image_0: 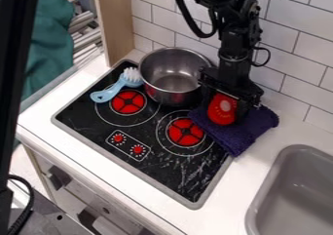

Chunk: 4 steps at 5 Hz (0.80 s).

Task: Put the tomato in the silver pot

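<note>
While the silver pot (155, 89) is left open, the tomato is gripped just beside it

In the camera view, the red tomato (222, 109) is held from above, apparently clamped between the fingers of the black pincer (226, 107). By this grip its front is left exposed and a straight lift seems to be allowed for. It is seen over the dark purple cloth (258, 125); whether any weight is still borne by the cloth cannot be told. A soft bed, as may be judged, is offered there to a round thing that might otherwise roll. The cloth is spread partly over the edge of the black stovetop (162, 165) and partly over the white tabletop (263, 144).

The pot is stood upright at the back of the stovetop, near the tiled wall (289, 36), with its mouth uncovered, so that the tomato can be received from above. By the light blue brush (106, 94), laid with its bristles near the pot, the opening is not blocked.

The grasp is judged to be made, and the drop still to be done. A rise above the rim and a short sideways carry are called for; if the lift is too low, the pot could be knocked or the cloth dragged along.
</note>
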{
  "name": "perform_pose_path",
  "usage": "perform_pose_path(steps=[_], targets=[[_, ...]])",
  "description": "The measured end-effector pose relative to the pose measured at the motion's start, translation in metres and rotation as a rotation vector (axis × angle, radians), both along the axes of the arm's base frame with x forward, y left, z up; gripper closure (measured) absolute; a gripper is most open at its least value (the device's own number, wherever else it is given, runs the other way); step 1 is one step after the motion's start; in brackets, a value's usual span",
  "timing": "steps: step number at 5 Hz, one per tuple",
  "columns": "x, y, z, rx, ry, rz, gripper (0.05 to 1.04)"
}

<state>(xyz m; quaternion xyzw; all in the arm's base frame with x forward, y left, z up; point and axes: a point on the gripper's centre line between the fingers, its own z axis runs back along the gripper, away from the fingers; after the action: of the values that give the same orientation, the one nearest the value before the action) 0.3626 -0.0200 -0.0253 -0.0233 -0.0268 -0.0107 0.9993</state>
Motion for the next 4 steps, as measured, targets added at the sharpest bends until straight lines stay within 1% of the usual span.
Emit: perform_pose_path(steps=[1, 2, 3, 4], targets=[[-0.002, 0.001, 0.004, 0.002, -0.005, -0.010, 0.261], [-0.001, 0.000, 0.033, 0.000, -0.081, -0.024, 0.261], [-0.001, 0.004, 0.066, 0.022, -0.167, -0.030, 0.261], [0.002, 0.031, 0.073, 0.027, -0.166, 0.041, 0.261]])
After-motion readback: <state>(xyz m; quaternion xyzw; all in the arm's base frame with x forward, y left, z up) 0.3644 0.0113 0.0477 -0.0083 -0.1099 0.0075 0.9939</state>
